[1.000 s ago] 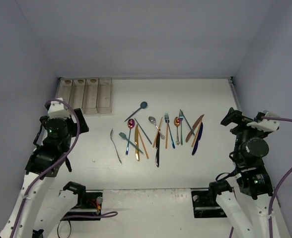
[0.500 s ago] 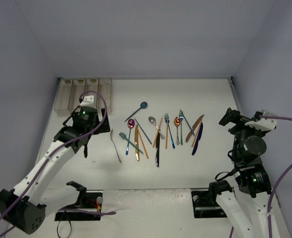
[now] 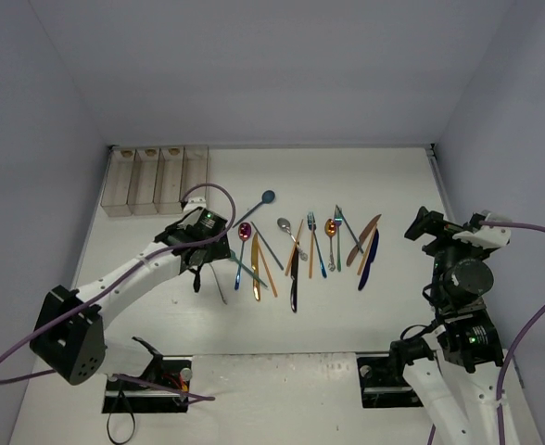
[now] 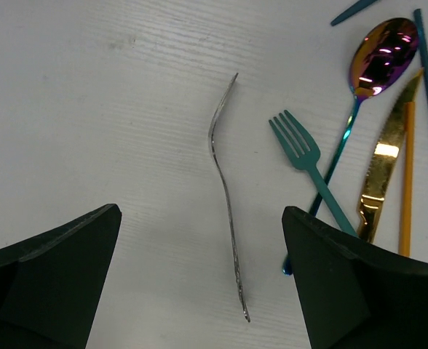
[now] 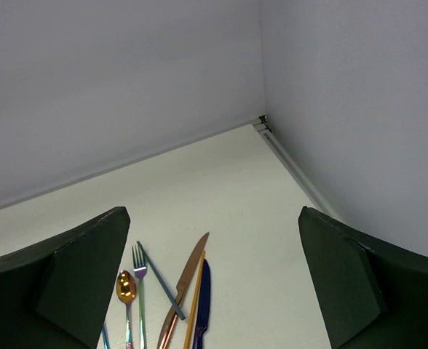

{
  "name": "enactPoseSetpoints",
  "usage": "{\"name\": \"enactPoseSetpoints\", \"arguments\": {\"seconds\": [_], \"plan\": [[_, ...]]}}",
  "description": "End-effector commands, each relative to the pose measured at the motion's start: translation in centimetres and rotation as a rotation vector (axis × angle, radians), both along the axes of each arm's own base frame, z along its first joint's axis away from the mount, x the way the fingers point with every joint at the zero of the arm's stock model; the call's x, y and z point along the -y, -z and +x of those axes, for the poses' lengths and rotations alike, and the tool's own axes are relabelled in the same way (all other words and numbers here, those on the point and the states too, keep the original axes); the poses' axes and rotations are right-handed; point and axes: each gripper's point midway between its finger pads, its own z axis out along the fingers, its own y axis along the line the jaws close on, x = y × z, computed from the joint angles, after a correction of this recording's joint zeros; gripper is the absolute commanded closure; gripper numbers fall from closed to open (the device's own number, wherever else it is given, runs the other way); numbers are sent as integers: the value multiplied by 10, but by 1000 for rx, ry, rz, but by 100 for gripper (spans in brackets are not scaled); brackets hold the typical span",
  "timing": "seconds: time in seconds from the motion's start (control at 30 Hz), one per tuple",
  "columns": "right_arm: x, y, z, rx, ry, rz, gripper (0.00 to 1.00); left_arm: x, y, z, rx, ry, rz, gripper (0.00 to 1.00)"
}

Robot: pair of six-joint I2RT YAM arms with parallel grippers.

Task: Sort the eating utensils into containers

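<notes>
Top external: L gripper (image 3: 205,273) (outstretched) over silver utensil (image 3: 221,294)

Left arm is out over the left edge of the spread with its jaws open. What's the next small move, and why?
Probably lower the left gripper straight down onto the silver utensil and close. In the left wrist view that utensil lies alone on the table between the open fingers, apart from the teal fork, so it looks like the cleanest pick.

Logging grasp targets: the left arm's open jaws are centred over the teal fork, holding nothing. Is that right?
Not quite. The left wrist view shows the left arm's open jaws centred over the thin curved silver utensil, holding nothing; the teal fork lies beside it.
</notes>
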Motion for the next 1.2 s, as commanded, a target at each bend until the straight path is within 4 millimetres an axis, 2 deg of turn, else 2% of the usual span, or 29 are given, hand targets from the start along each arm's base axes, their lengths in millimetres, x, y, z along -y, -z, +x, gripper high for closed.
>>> {"name": "enactPoseSetpoints", "arguments": {"seconds": [0.0, 0.07, 0.23, 0.43, 0.63, 0.7, 0.8, 0.93, 1.03, 1.17], "plan": [[0, -18, -3, 89, -1, 19, 0, 0, 3, 12, 39, -89, -9, 11], [1, -17, -4, 93, 1, 20, 0, -1, 11, 11, 23, -97, -1, 15], [3, -17, -6, 96, 13, 21, 0, -1, 37, 7, -15, -121, -2, 34], [4, -16, -8, 102, 15, 24, 0, 2, 65, 6, -83, -117, 23, 43], [4, -16, -9, 103, 17, 22, 0, 8, 79, 6, -125, -105, 25, 53], [5, -15, -10, 104, 19, 22, 0, 7, 80, 5, -127, -104, 25, 67], [5, -14, -11, 105, 20, 22, 0, 3, 75, 4, -119, -113, 36, 85], [6, -14, -13, 111, 26, 24, 0, -3, 54, 8, -80, -117, 49, 97], [7, -16, -14, 116, 27, 22, 0, -17, 27, 12, -35, -105, 96, 100], [6, -19, -15, 122, 23, 20, 0, -40, -34, 29, 98, -100, 98, 100]]}}
